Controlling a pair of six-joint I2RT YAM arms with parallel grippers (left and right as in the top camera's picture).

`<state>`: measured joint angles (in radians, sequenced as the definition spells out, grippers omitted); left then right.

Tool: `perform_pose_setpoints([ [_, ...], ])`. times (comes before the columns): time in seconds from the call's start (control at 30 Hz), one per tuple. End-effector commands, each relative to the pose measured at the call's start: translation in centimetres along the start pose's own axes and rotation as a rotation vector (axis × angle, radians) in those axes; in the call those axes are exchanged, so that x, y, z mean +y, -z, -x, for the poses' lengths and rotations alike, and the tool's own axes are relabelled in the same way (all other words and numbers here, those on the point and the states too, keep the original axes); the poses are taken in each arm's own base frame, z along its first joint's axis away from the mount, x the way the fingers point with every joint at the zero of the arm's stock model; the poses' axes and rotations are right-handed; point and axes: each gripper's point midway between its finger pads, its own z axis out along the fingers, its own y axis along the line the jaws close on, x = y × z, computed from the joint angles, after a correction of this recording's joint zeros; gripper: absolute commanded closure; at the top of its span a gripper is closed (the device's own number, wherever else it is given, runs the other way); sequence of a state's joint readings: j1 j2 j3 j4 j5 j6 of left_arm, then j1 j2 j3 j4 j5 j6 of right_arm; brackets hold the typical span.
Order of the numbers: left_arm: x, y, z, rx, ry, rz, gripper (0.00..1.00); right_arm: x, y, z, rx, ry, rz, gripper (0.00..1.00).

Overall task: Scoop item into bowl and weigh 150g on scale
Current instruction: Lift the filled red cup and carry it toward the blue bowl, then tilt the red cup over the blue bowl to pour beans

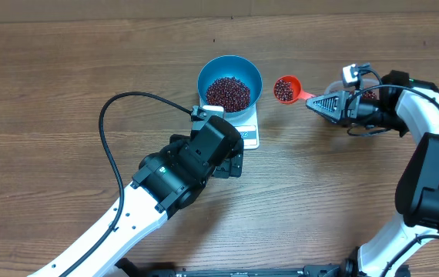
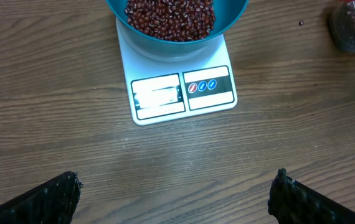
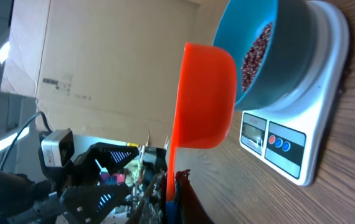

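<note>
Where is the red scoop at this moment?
In the overhead view, the red scoop, with beans in it, is just right of the blue bowl on the scale, apart from it, its handle in the right gripper.

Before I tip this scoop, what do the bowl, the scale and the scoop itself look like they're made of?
Bowl: likely plastic; smooth, even light-blue wall with a soft sheen.
Scale: probably moulded white plastic; glossy top, rounded corners, printed button panel.
Scoop: seemingly plastic too; uniform orange-red, slightly shiny, thin-walled cup.
</note>
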<state>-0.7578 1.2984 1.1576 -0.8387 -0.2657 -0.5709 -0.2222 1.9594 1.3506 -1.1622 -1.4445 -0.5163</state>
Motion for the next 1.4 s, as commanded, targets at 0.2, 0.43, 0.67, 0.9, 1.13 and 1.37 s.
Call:
perform_pose_setpoints([
  [0.2,0.0,0.0,0.2,-0.006,0.011,0.007,0.01,0.9,-1.9,0.4,0.013,-0.001,0.092,0.96],
  [0.43,0.0,0.0,0.2,-0.006,0.011,0.007,0.00,0.8,-3.0,1.1,0.039,0.004,0.098,0.96],
  [0.67,0.0,0.0,0.2,-0.006,0.011,0.007,0.00,-0.2,-4.9,1.4,0.083,-0.002,0.033,0.96],
  [0.9,0.0,0.0,0.2,-0.006,0.011,0.007,0.00,-1.5,-6.7,1.2,0.118,0.064,-0.055,0.96],
  [1.13,0.0,0.0,0.2,-0.006,0.011,0.007,0.00,-2.6,-9.1,0.8,0.155,0.093,-0.146,0.96],
  [1.37,0.0,0.0,0.2,-0.006,0.011,0.007,0.00,-3.6,-11.1,1.4,0.152,0.161,-0.231,0.96],
])
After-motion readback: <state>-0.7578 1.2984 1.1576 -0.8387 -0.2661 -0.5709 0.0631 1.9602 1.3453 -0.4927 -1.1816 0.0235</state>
